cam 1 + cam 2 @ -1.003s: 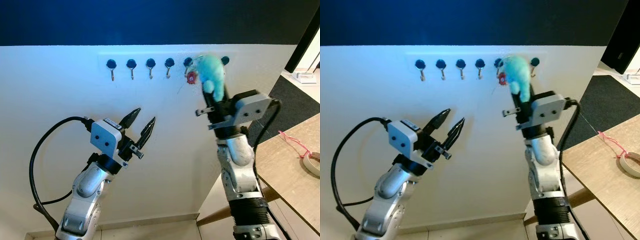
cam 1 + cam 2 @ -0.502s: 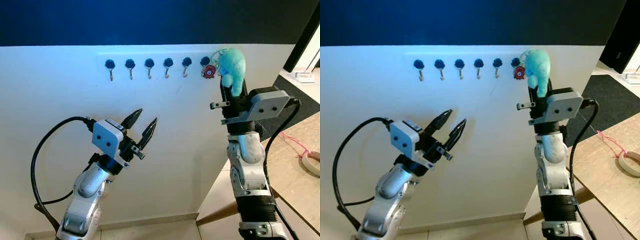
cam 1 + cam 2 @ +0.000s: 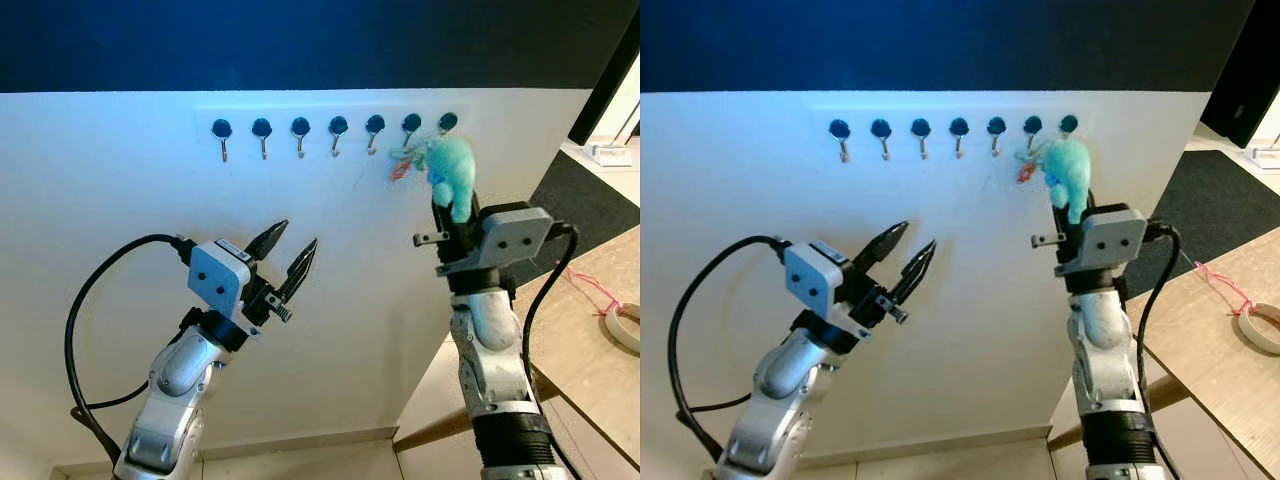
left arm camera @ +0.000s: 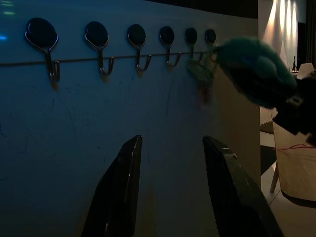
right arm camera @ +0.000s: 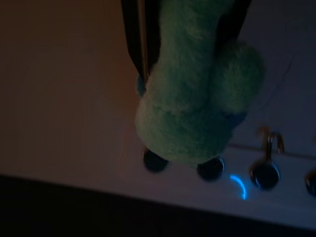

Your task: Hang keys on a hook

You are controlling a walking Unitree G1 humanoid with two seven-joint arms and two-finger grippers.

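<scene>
The left gripper (image 3: 292,245) hovers with its fingers spread apart before the white wall (image 3: 120,220), below a row of hooks (image 3: 300,133), while the right gripper (image 3: 452,208) clamps a turquoise plush keychain (image 3: 450,168) whose blurred red keys (image 3: 400,166) dangle just under the hooks at the row's right end.

no readable text, wrist views dim

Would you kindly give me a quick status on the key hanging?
Right gripper clamps teal plush keychain just below the rightmost hooks. Left gripper open, idle. Hooked or not: cannot tell.
</scene>
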